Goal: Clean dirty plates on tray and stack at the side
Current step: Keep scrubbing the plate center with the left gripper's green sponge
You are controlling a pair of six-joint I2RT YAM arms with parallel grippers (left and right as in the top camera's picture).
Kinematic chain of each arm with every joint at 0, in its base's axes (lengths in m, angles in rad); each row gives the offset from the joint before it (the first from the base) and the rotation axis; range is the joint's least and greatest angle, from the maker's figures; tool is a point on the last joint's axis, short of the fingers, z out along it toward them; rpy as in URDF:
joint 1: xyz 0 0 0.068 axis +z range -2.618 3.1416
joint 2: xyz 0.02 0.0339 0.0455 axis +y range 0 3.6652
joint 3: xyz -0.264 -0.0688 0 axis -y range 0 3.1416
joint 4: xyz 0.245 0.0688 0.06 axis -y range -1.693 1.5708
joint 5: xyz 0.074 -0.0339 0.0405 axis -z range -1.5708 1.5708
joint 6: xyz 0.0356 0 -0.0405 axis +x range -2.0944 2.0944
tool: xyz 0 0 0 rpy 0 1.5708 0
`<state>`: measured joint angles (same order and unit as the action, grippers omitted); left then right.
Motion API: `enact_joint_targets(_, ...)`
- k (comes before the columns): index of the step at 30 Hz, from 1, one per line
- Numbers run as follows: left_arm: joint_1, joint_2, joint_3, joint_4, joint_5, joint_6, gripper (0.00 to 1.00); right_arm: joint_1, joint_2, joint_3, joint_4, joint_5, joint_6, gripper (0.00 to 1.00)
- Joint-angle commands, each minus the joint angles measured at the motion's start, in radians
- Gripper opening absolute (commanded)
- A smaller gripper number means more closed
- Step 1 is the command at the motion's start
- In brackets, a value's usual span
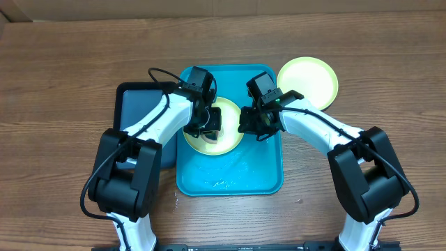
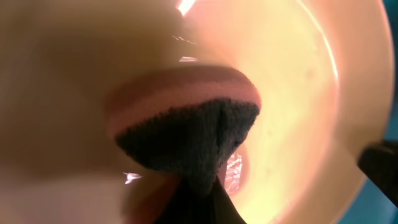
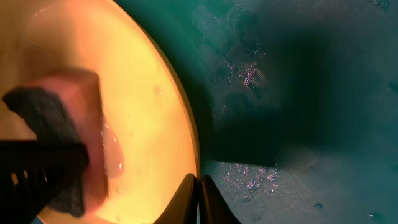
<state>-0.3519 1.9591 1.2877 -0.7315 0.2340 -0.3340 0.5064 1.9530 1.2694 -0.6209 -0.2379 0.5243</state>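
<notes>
The large teal rectangular plastic tray (image 1: 230, 180) lies under both grippers. On it, a pale yellow-green round plastic plate (image 1: 228, 141) sits beneath the left gripper (image 1: 203, 128), which pinches a pink sponge with a dark scouring face (image 2: 186, 118) against it. The right gripper (image 1: 253, 126), fingers pressed together, tips at that plate's rim; a second like plate (image 1: 307, 82) lies beyond it, off the tray.

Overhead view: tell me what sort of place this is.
Likely a robot test bench staged for dishwashing, not a kitchen: plain wood-grain table, wet teal tray holding a plate, and a sponge.
</notes>
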Motion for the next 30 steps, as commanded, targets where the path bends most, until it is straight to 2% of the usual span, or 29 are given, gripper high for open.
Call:
enact_joint_targets(1,0.007,-0.017,0.062,-0.032,0.100,0.033,0.04,0.007,-0.013,-0.007,0.007,0.006,0.002,0.04)
enact_joint_targets(7,-0.002,-0.060,0.126,-0.066,0.010,0.035,0.04,0.007,-0.013,-0.007,0.007,0.006,0.002,0.04)
enact_joint_targets(16,-0.037,-0.050,0.029,-0.055,-0.288,-0.045,0.04,0.007,-0.013,-0.007,0.007,0.006,0.002,0.04)
enact_joint_targets(24,-0.038,-0.050,-0.064,-0.002,-0.278,-0.056,0.04,0.007,-0.013,-0.007,0.007,0.006,0.002,0.04)
enact_joint_targets(30,-0.038,-0.050,-0.082,0.045,-0.117,-0.047,0.04,0.007,-0.013,-0.007,0.007,0.006,0.002,0.04)
